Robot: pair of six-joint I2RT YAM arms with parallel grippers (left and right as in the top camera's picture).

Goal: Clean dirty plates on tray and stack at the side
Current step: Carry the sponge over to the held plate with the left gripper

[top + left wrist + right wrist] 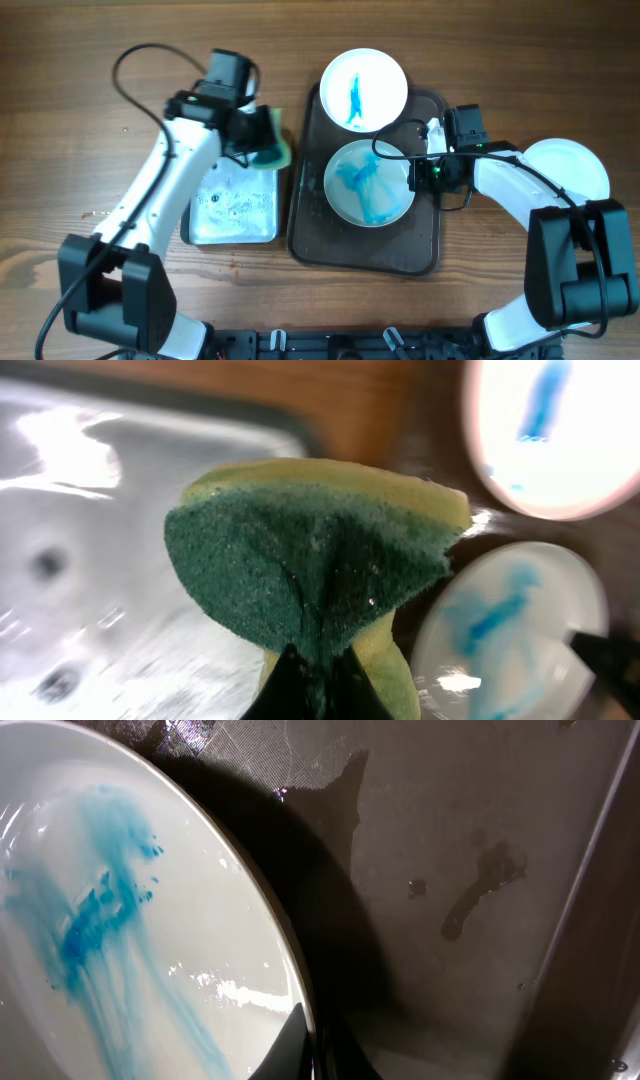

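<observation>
Two white plates smeared with blue sit on the dark tray (350,245): one at the far end (364,90) and one in the middle (368,182). My left gripper (262,140) is shut on a green and yellow sponge (320,560), held above the gap between the metal basin and the tray. My right gripper (418,172) is shut on the right rim of the middle plate (130,950), one finger inside the rim and one outside, and tilts it up off the tray. A clean white plate (572,168) lies on the table at the right.
A wet metal basin (233,205) stands left of the tray, under the left arm. It also shows in the left wrist view (80,560). The tray floor (470,870) is wet, with its rim at the right.
</observation>
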